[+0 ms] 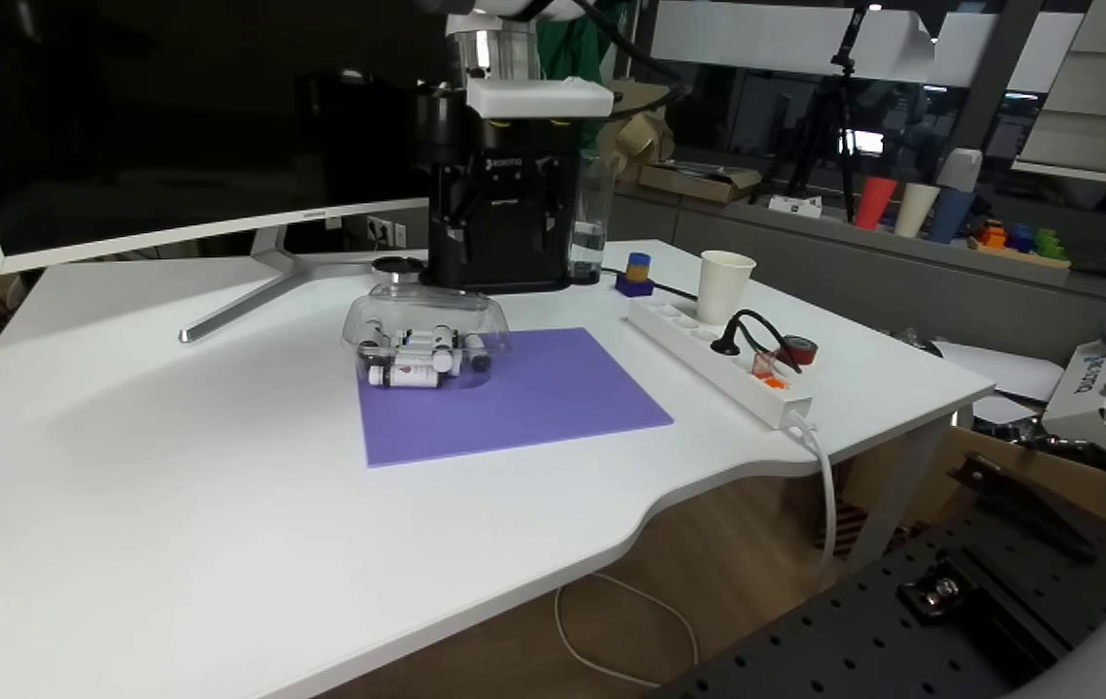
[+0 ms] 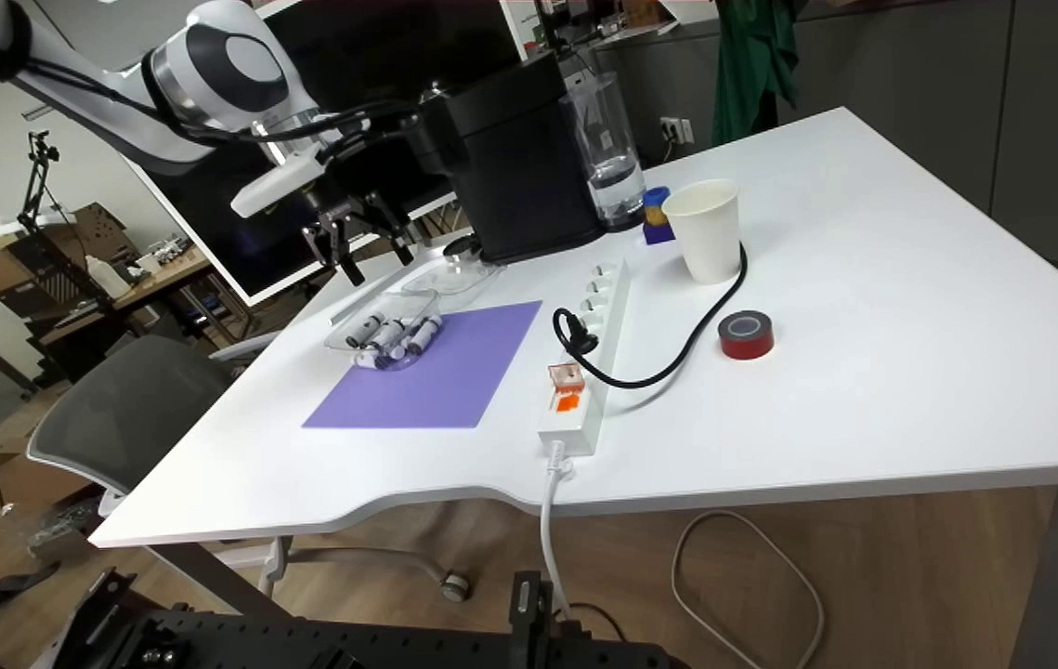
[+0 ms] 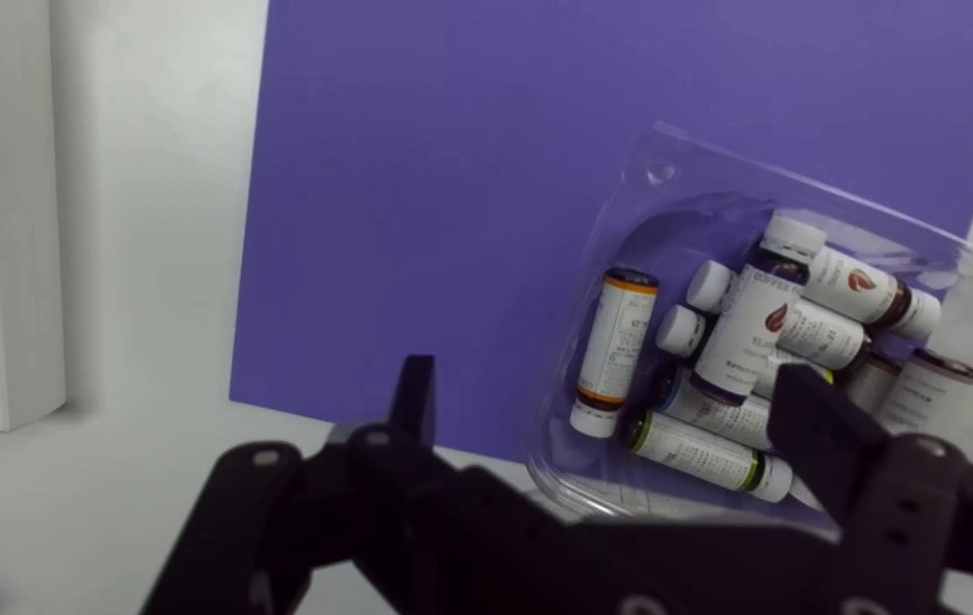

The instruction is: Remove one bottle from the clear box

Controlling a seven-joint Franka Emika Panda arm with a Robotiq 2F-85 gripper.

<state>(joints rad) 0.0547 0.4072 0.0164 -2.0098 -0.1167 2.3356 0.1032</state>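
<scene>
The clear box [image 1: 351, 335] is a low see-through container on the back of the purple mat [image 1: 533, 408]; its rim shows in the wrist view [image 3: 879, 210]. Several small white-labelled bottles [image 2: 387, 336] lie jumbled inside. In the wrist view an orange-banded bottle [image 3: 618, 337] lies alone along one side wall. A green-banded bottle [image 3: 700, 448] lies by the near wall. Another bottle [image 3: 751, 329] rests on top of the pile. My gripper [image 2: 382, 269] is open and empty, above and apart from the box. In the wrist view its fingers [image 3: 606, 380] spread wide, one partly covering the pile.
A tall black box [image 2: 529, 167] and a clear cylinder of water [image 2: 617, 190] stand behind. A clear plastic lid-like piece [image 2: 454, 279] lies behind the box. A power strip [image 1: 708, 364], paper cup [image 1: 723, 286] and red tape roll [image 2: 745, 336] are beside the mat. A monitor [image 1: 174, 126] stands behind.
</scene>
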